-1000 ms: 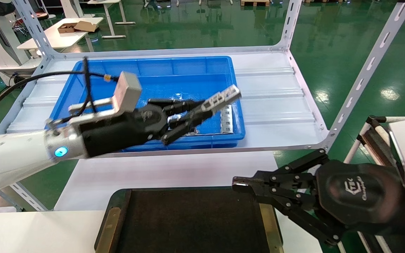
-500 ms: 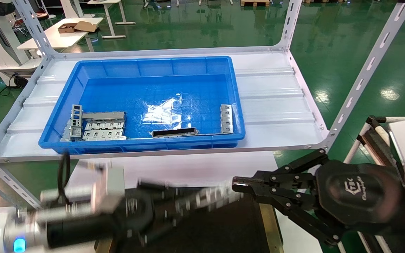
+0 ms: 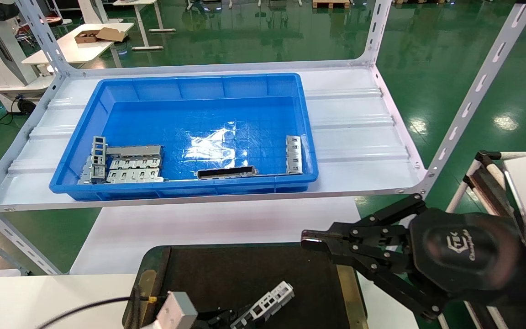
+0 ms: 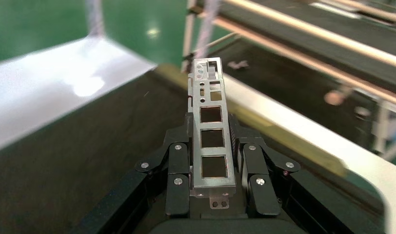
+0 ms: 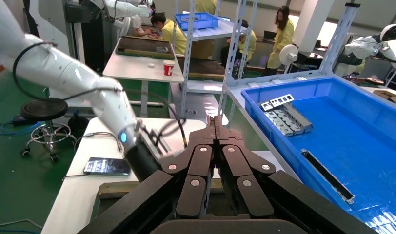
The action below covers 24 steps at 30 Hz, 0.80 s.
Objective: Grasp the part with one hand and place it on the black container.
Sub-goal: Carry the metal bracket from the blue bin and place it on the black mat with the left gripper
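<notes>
My left gripper is at the bottom edge of the head view, over the near part of the black container. It is shut on the part, a slim silver-grey bar with square cut-outs. In the left wrist view the part sticks out forward from between the fingers, over the container's dark floor. I cannot tell whether the part touches the floor. My right gripper is shut and empty, parked by the container's far right corner.
A blue bin stands on the white shelf behind the container. It holds grey slotted plates, a dark channel and another slim bar. Brass strips edge the container. A shelf post rises at the right.
My left arm has carried the part out of the blue bin, down and toward me, to over the black container. The right arm has not moved.
</notes>
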Available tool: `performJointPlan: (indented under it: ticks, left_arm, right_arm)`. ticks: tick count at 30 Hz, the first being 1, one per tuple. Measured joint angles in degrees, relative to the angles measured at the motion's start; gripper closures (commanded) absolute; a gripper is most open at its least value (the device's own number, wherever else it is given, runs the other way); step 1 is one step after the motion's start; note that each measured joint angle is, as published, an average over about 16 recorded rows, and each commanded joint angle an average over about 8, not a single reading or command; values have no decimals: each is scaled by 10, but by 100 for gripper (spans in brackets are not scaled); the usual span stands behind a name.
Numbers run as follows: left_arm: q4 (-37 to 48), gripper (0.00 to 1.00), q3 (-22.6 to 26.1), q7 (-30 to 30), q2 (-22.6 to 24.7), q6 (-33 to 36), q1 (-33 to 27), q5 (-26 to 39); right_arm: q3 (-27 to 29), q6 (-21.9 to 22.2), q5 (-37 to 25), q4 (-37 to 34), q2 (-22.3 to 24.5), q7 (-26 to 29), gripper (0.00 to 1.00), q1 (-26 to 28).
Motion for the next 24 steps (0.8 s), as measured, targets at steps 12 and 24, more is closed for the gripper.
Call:
performJointPlan:
  ticks: [12, 24]
  left_arm:
    - [37, 100, 50, -70, 132, -261, 18, 17]
    - [89, 100, 97, -116, 230, -430, -15, -14]
  right_arm:
    - [0, 0, 0, 0, 0, 0, 100, 0]
    - [0, 0, 0, 0, 0, 0, 100, 0]
